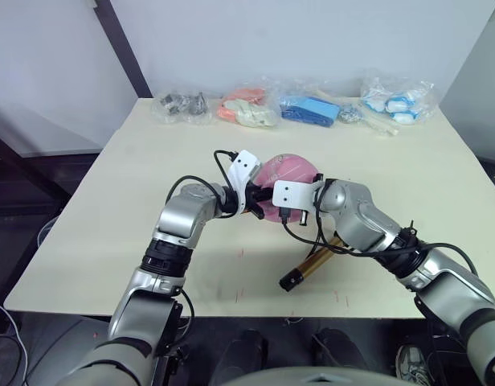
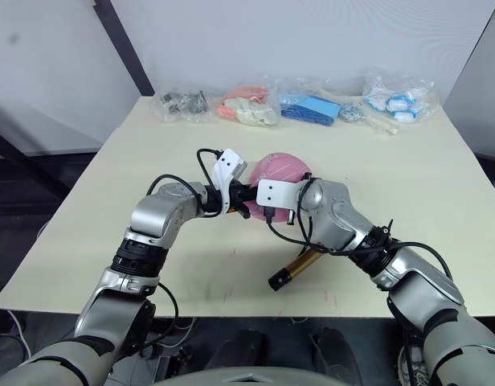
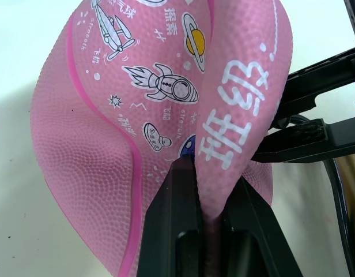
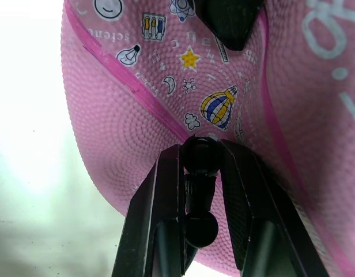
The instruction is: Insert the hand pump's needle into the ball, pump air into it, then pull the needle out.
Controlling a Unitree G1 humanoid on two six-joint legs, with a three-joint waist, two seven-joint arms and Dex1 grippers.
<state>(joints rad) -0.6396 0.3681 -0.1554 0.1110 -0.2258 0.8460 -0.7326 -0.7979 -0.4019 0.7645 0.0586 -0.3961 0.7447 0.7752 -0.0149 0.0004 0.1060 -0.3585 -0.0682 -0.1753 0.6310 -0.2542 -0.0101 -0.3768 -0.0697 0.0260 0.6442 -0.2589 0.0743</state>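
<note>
The pink ball [image 1: 289, 170] sits saggy and dented at the middle of the table. My left gripper [image 3: 212, 199] is shut on a fold of the ball [image 3: 137, 144]. My right gripper [image 4: 201, 170] is shut on the small black fitting [image 4: 200, 179] of the needle, whose tip presses against the ball's printed skin [image 4: 137, 115]. The pin itself is hidden where fitting and ball meet. The two grippers face each other at the ball's near side [image 1: 267, 203]. The gold hand pump [image 1: 315, 262] lies on the table under my right forearm, its thin black hose [image 1: 321, 233] running up to the gripper.
Several plastic bags of small items line the table's far edge: dark pieces [image 1: 183, 106], orange and cream [image 1: 247, 109], blue [image 1: 310, 109], white and blue [image 1: 397, 101]. The cream table [image 1: 111, 217] has open room on the left and at the right.
</note>
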